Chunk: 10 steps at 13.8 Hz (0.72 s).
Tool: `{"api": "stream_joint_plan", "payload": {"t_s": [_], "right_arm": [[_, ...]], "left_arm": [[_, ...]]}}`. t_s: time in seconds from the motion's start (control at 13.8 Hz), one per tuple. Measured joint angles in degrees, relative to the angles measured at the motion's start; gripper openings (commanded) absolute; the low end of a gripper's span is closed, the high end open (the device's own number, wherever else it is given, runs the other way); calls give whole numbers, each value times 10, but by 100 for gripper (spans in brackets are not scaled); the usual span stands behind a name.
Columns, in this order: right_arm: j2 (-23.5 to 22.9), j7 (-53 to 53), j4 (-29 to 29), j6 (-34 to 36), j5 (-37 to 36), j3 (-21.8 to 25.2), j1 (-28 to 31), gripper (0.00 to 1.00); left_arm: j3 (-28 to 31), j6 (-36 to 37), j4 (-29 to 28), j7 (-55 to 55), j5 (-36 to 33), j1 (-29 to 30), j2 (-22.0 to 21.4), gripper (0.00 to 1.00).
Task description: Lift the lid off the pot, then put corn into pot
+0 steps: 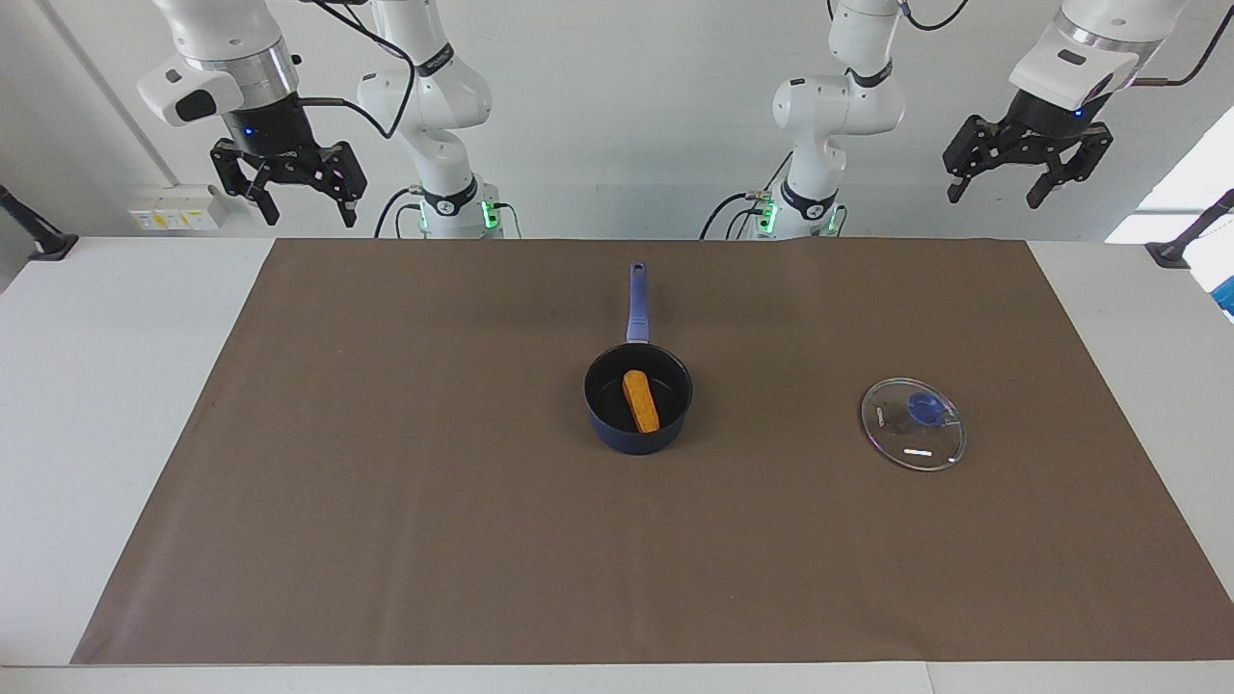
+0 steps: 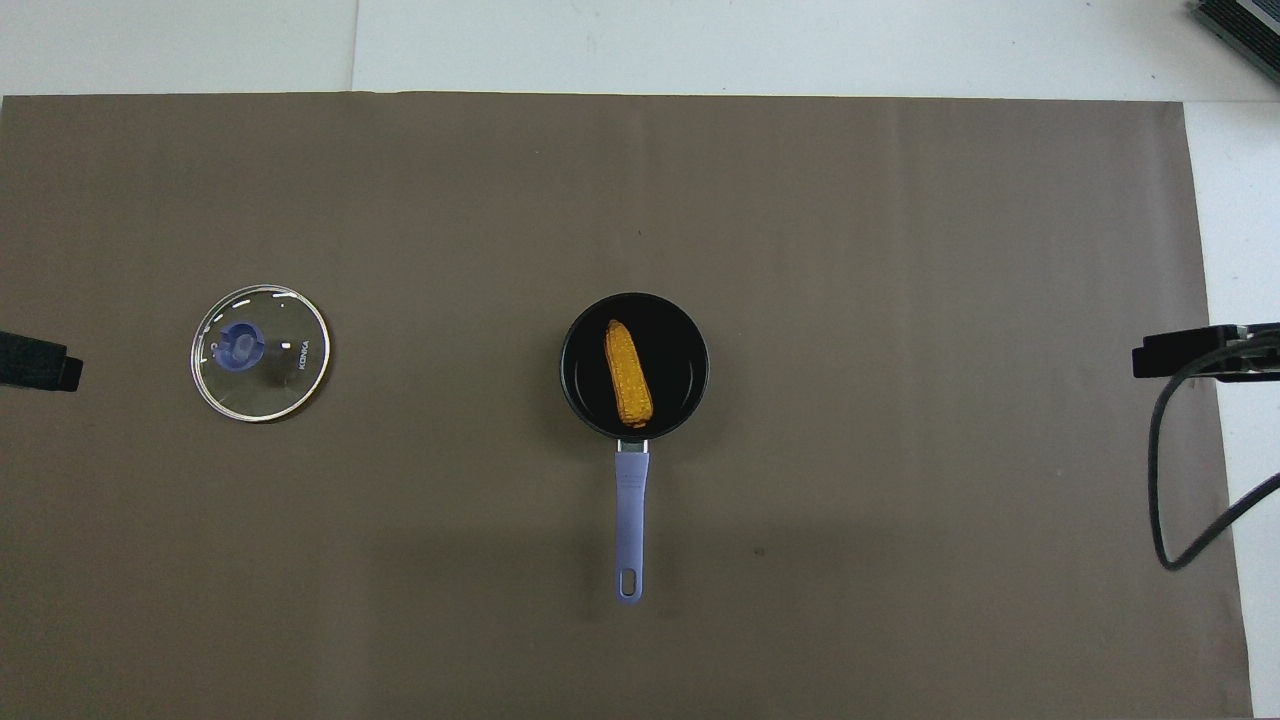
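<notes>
Right gripper (image 1: 291, 198): raised high over the right arm's end of the tabletop (image 1: 145, 386); fingers spread wide, holding nothing; this arm waits.
Pot (image 1: 637, 402): dark navy saucepan at the middle of the brown mat (image 1: 386, 482), upright, mouth open.
Pot handle: long axis runs straight toward the robots, ending nearer to them than the bowl.
Corn (image 1: 640, 400): lies flat inside the pot, long axis roughly in line with the handle, tapered tip pointing away from the robots.
Corn handling: judged light, stiff and bumpy, so easy to pinch across its middle.
Lid (image 1: 913, 423): flat on the mat, blue knob up, well apart from the pot toward the left arm's end.
Lid handling: likely slick, breakable glass; the knob is the sound place to grasp.
Left gripper (image 1: 1028, 172): raised high over the left arm's end; fingers wide apart, empty; also waiting.
Progress: both steps look done.
</notes>
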State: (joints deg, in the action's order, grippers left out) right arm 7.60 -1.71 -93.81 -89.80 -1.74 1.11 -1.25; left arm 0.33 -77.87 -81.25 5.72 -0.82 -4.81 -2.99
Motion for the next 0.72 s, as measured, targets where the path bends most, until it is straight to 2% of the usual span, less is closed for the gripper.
{"api": "stream_joint_plan", "payload": {"t_s": [0.29, 0.58, 0.72], "right_arm": [[2, 0, 3, 8, 0, 0, 0, 100], [8, 0, 20, 70, 0, 2, 0, 100], [10, 0, 24, 79, 0, 2, 0, 100]], "left_arm": [[0, 0, 0, 0, 0, 0, 0, 100], [0, 0, 0, 0, 0, 0, 0, 100], [0, 0, 0, 0, 0, 0, 0, 100]]}}
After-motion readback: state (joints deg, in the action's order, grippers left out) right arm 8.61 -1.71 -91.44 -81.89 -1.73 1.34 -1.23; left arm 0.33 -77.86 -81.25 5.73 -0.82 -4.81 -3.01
